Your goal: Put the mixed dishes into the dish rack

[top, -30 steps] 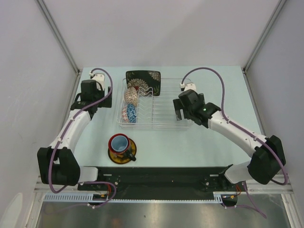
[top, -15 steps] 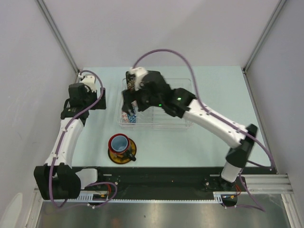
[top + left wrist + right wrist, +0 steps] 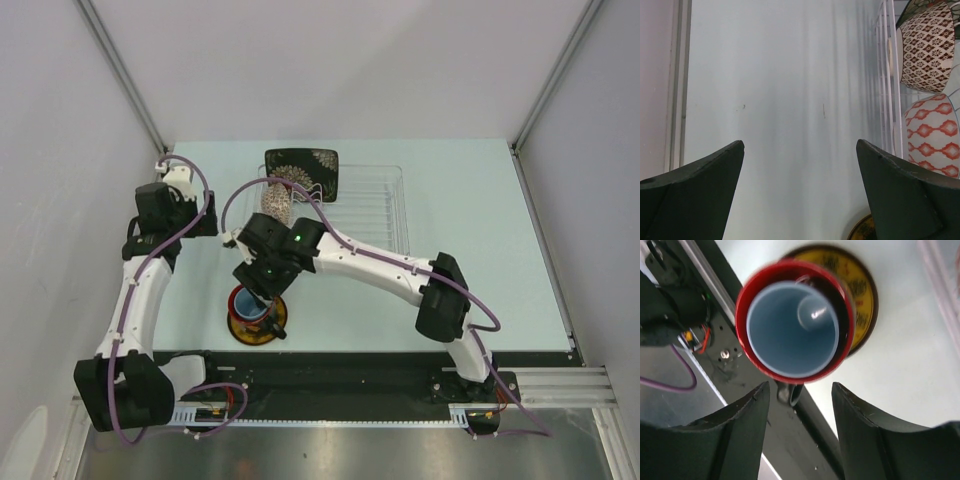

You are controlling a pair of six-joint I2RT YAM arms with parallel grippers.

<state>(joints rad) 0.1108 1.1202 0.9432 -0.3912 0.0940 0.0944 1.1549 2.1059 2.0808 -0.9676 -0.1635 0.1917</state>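
Observation:
The red mug [image 3: 792,327] with a blue inside stands upright on the yellow dark-rimmed saucer [image 3: 862,290] near the front left; both show in the top view, mug [image 3: 241,302] and saucer [image 3: 265,324]. My right gripper [image 3: 800,389] is open just above the mug, its fingers either side of the handle [image 3: 790,393]; it also shows from the top [image 3: 260,285]. The white wire dish rack [image 3: 350,205] holds the beige netted bowl [image 3: 927,55] and a smaller bowl with an orange-red patterned outside [image 3: 935,135]. The black floral plate [image 3: 300,161] leans at the rack's back. My left gripper [image 3: 800,150] is open and empty.
My right arm [image 3: 360,265] stretches across the table in front of the rack and hides the rack's front left corner. The black base rail [image 3: 700,305] runs close in front of the mug. The left wall post [image 3: 677,85] is near my left gripper [image 3: 197,222].
My right arm swung from right of the rack, over it, down to the mug at front left. My left arm drew back a little to the left.

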